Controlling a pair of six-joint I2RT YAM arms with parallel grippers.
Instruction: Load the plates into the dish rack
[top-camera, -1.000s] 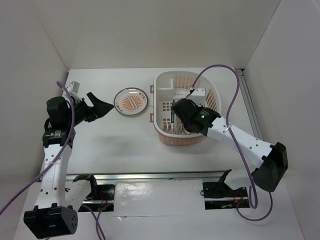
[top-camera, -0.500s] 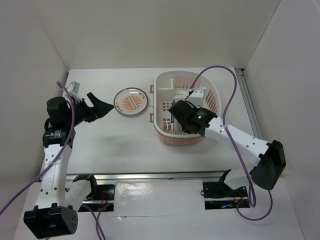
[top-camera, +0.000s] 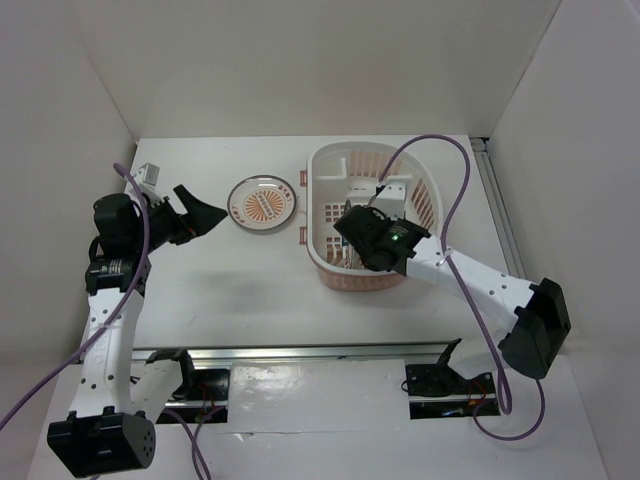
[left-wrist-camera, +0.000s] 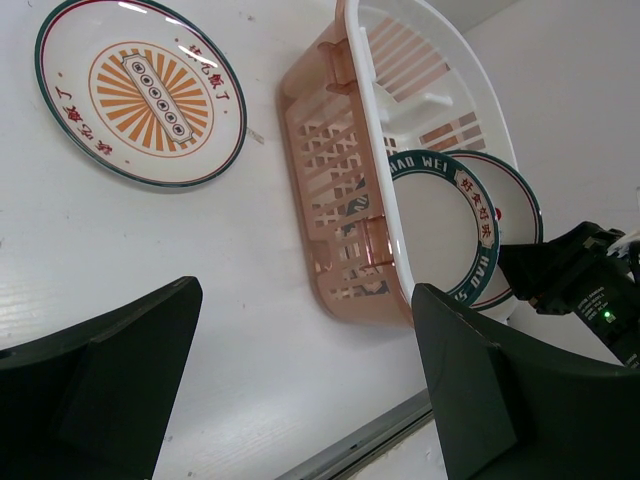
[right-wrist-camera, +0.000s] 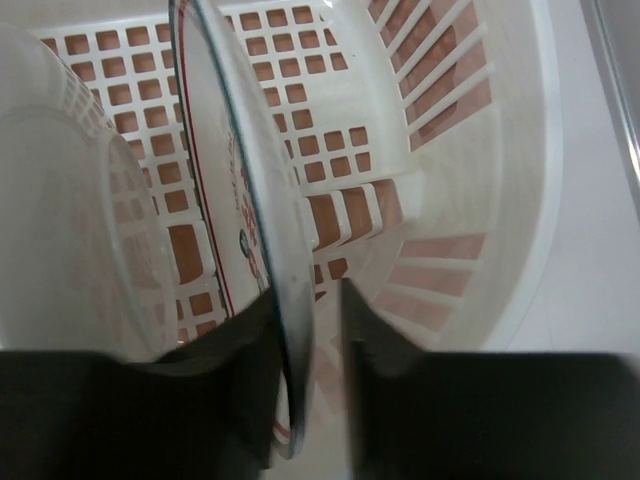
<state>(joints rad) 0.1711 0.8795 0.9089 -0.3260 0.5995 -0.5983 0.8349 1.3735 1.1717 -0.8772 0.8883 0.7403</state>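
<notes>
Right jaws release a plate (right-wrist-camera: 215, 150) upright in the rack (right-wrist-camera: 500, 200), perhaps touching its blurred neighbour (right-wrist-camera: 70, 200); left jaws released.

The right gripper (right-wrist-camera: 303, 320) lets go of a plate's rim, a dark finger off each face, as it stands on edge inside the dish rack (right-wrist-camera: 455, 90). Just to its left a second plate (right-wrist-camera: 70, 190), white and blurred, stands over the rack's grid floor.
</notes>
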